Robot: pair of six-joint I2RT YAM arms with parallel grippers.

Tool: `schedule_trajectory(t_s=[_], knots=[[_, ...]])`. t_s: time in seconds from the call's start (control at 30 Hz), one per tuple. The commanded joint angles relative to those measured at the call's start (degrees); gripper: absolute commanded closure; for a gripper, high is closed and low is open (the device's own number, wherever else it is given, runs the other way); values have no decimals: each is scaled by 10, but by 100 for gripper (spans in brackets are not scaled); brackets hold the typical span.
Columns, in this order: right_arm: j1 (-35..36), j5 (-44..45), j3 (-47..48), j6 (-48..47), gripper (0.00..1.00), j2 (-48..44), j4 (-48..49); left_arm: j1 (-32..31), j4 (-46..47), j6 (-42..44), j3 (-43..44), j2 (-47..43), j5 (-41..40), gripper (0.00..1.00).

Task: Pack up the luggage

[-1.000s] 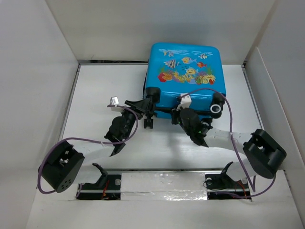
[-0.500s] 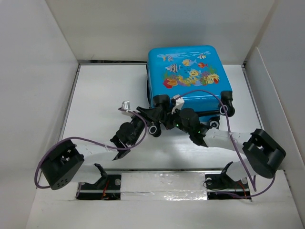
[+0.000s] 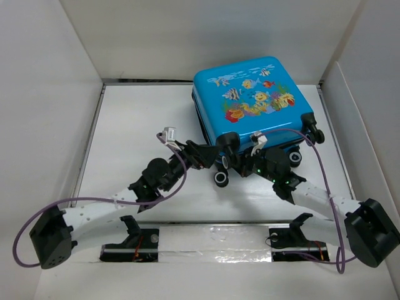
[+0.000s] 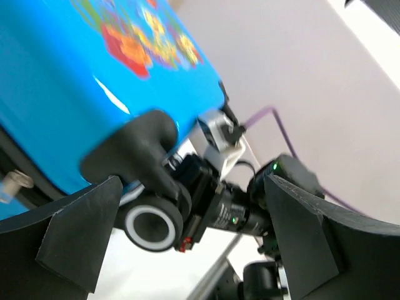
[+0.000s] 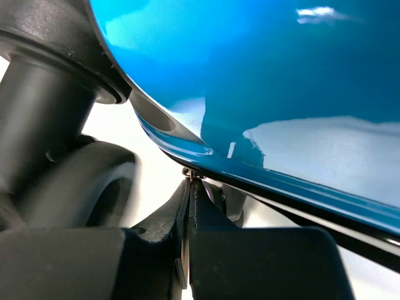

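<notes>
Glossy blue hard-shell luggage (image 3: 253, 100) sits tilted on the white counter (image 3: 137, 125), right of centre. Left tool (image 4: 194, 206) gapes wide just short of a rounded black caster wheel (image 4: 150, 226); right tool (image 5: 189, 187) is pressed together at the luggage's seam.

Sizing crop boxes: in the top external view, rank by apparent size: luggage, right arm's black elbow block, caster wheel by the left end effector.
1. luggage
2. elbow block, possibly enlarged by nearness
3. caster wheel

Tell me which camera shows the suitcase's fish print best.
Top external: the blue suitcase shows its whole printed front. Left wrist catches only a blurred patch of print; right wrist shows plain blue shell.
</notes>
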Motion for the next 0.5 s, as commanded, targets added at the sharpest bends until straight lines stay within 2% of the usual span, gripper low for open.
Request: schedule_trajectory(t_s=[0.0,0.13,0.27,0.4,0.43,0.47], knots=[[-9,-40,13,19,100,-32,97,12,-90,48,25,-46,-46,1],[-3,-38,5,28,100,-31,110,18,-127,67,70,0,7,5],[4,-27,4,39,100,-43,111,18,-117,67,105,86,40,7],[38,23,-2,62,100,-51,127,24,-49,48,115,142,91,16],[48,28,-3,79,100,-45,155,24,-18,42,118,149,99,22],[56,34,-5,87,100,-39,173,24,-4,36,120,166,118,23]])
